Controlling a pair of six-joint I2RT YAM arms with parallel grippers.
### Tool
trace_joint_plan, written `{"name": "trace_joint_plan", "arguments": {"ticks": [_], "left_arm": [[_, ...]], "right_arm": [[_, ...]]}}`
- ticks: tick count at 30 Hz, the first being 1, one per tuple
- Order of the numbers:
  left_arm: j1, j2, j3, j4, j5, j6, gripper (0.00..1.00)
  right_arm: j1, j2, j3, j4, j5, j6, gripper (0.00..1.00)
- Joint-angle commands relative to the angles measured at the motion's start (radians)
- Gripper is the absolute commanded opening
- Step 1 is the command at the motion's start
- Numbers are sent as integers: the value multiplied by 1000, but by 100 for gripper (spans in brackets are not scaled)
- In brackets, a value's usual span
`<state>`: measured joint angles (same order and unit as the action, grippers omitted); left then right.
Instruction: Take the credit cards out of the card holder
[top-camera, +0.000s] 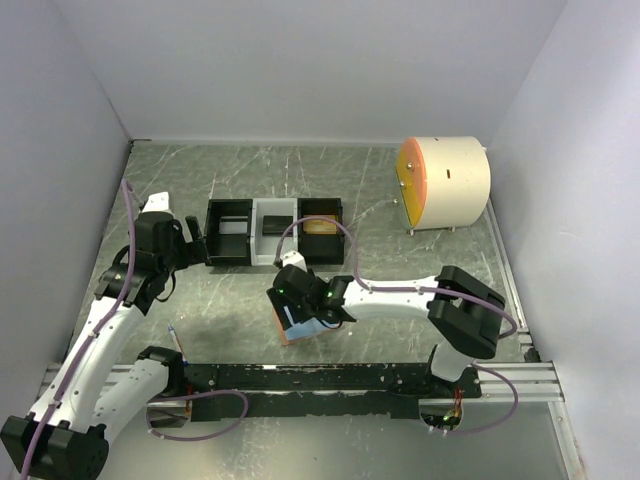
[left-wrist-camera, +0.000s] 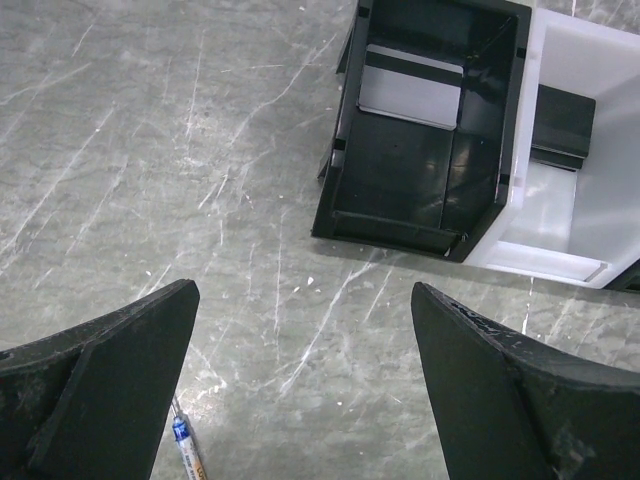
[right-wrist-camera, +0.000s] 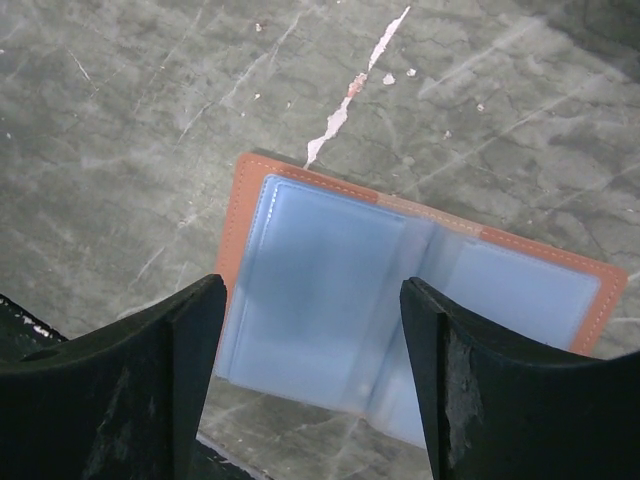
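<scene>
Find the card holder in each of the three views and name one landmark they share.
Top external: the card holder lies open on the table, just below centre.
Left wrist: not in it.
Right wrist: card holder fills centre to right, blue-grey pockets facing up.
Shared landmark: the grey veined tabletop, seen in all three.

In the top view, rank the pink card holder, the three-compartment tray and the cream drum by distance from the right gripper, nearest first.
1. Salmon-pink leather-like folding card holder: open, directly under the right gripper.
2. Black-and-grey three-compartment tray: farther back, slightly left.
3. Cream round drum with orange face: back-right corner.
</scene>
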<state>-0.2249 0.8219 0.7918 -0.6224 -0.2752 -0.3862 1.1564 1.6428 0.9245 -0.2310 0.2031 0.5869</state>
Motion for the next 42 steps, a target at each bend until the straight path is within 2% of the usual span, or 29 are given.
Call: {"name": "trace_joint_plan", "arguments": {"ticks": [1, 7, 9, 15, 21, 24, 26, 27, 28, 30, 33, 35, 38, 42], "left_arm": [[5, -7, 5, 25, 30, 23, 100], [5, 6, 13, 12, 28, 21, 100], [5, 4, 12, 12, 29, 21, 100], [5, 0, 8, 19, 33, 23, 100], [4, 5, 8, 16, 36, 23, 100], [5, 6, 9, 16, 36, 23, 99], [5, 5, 7, 16, 36, 23, 99], [5, 4, 7, 18, 39, 23, 99], [5, 3, 6, 19, 42, 24, 99], [6, 4, 4, 22, 45, 24, 99], [6, 8, 6, 23, 47, 24, 99], [5, 11, 7, 20, 47, 24, 99], [5, 11, 8, 20, 45, 24, 99], [6, 8, 7, 20, 44, 24, 99]], "right_arm": [[15, 52, 39, -31, 40, -6, 72], [27, 130, 52, -105, 137, 46, 73], [27, 142, 38, -99, 136, 53, 71], [27, 178, 31, -89, 119, 68, 49], [26, 167, 14, -56, 95, 69, 40], [22, 156, 8, -35, 73, 59, 32], [12, 144, -7, -3, 37, 60, 22], [4, 135, -17, 14, 14, 62, 20], [-1, 129, -21, 29, -3, 62, 21], [-2, 128, -10, 14, -4, 63, 34], [-3, 128, 6, 3, -5, 49, 40], [-1, 121, 5, 7, -15, 38, 51], [2, 120, 8, -2, -20, 20, 63], [20, 140, 27, -33, 6, -4, 68]]}}
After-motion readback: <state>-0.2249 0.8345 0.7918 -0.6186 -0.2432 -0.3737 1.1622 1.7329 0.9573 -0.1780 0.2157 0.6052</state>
